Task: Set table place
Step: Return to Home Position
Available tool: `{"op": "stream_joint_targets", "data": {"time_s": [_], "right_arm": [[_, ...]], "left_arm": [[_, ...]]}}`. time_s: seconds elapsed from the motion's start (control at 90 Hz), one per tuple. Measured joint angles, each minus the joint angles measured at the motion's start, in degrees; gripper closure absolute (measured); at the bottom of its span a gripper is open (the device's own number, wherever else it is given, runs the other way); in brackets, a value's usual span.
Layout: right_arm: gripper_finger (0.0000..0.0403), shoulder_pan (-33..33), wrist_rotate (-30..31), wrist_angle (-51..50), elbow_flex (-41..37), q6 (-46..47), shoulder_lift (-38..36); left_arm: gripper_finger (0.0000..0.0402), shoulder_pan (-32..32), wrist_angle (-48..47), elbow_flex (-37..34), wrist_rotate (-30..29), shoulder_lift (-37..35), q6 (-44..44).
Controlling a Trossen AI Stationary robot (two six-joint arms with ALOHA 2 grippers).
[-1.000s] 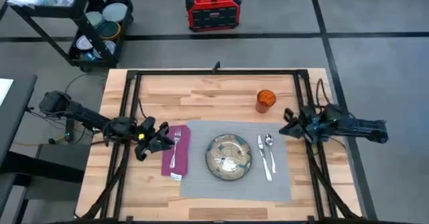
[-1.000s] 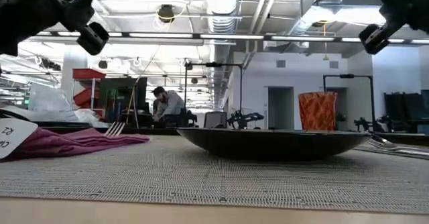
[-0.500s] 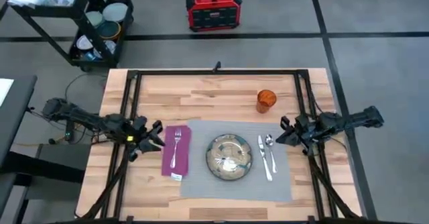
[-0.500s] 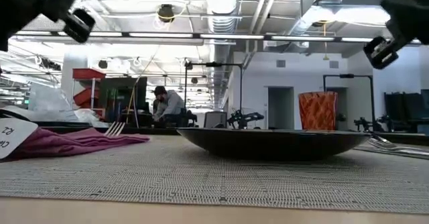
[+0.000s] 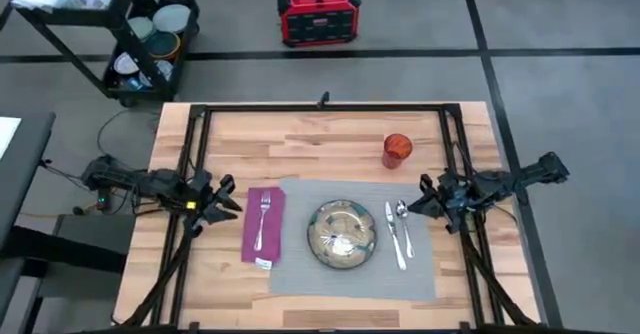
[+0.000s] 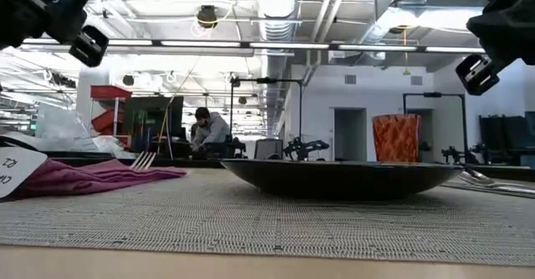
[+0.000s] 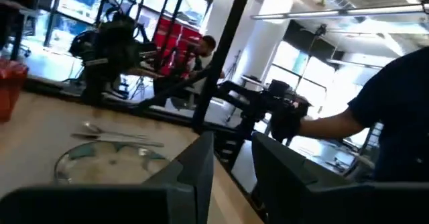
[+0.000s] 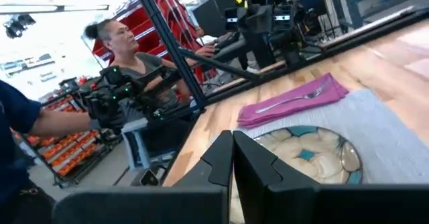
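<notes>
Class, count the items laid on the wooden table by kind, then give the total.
mat: 1
napkin: 1
plate: 1
cutlery pieces: 3 (fork, knife, spoon)
cup: 1
Total: 7

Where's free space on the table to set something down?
Free: table strip behind the mat, left of the cup; strip in front of the mat. Crowded: napkin by left gripper; knife, spoon by right gripper.

Bright even light on the table (image 5: 300,139); glaring ceiling strips (image 6: 205,43); blurry wrist views.
</notes>
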Motion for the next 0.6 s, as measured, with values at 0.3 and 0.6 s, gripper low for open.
{"op": "stream_joint_targets", "data": {"time_s": [0.3, 0.6], "right_arm": [[0.0403, -0.48, -0.48, -0.04, -0.02, 3.99, -0.02], [0.0403, -0.48, -0.63, -0.04, -0.04, 4.74, -0.02]], "left_arm": [[0.0315, 0.00, -7.07, 0.00, -0.13, 0.33, -1.11], [0.0315, 0.00, -7.84, 0.57, -0.80, 0.73, -1.32]]}}
